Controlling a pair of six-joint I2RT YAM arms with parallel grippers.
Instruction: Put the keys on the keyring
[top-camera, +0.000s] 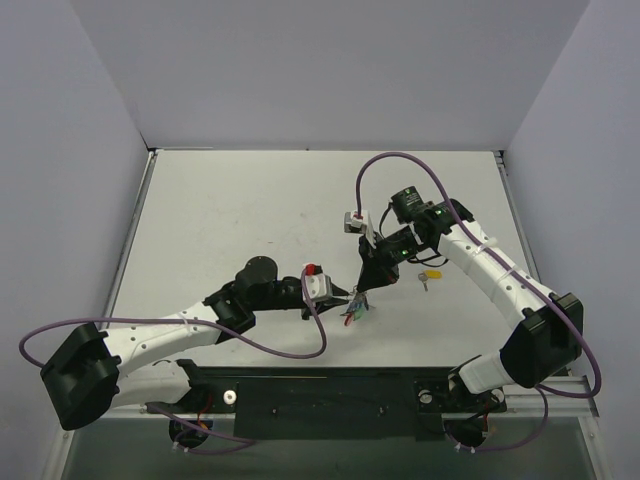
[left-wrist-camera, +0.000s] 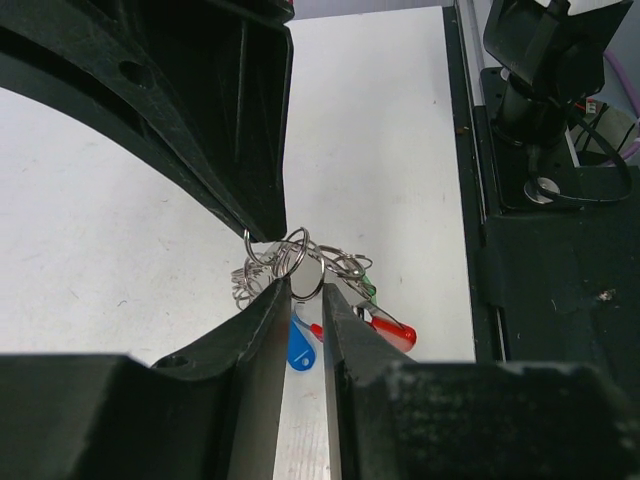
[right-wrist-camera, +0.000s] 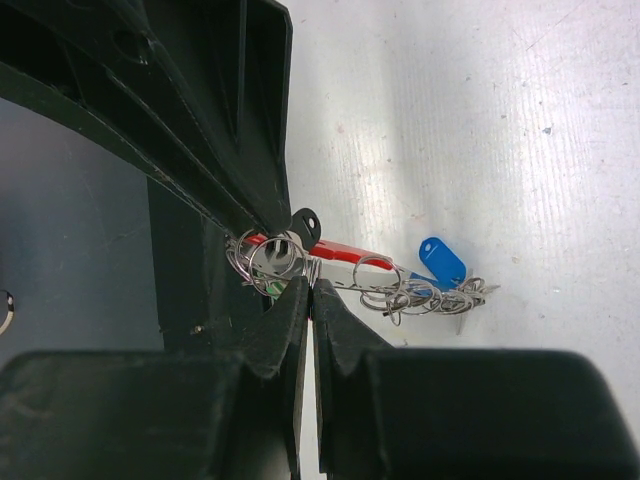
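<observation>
The keyring (right-wrist-camera: 340, 250), a thin loop that is partly red and partly silvery, is held between the two grippers, well out in front of the arm bases and near the middle of the table (top-camera: 250, 200). From the keyring hang the keys (left-wrist-camera: 300, 345): one with a blue cap, one with a green cap and one with a black head, tangled with small silvery rings. The left gripper (left-wrist-camera: 305, 285) stands narrow but still part open around a silvery loop of the keyring. The right gripper (right-wrist-camera: 312, 287) comes from the other side of the keyring, its fingers pressed together on the thin wire. Each gripper hides part of the tangle from the other's camera. A yellow key (top-camera: 430, 276) lies alone on the table to the right of the keyring, beside the right arm. A purple cable (top-camera: 290, 350) curves just left of the keyring.
</observation>
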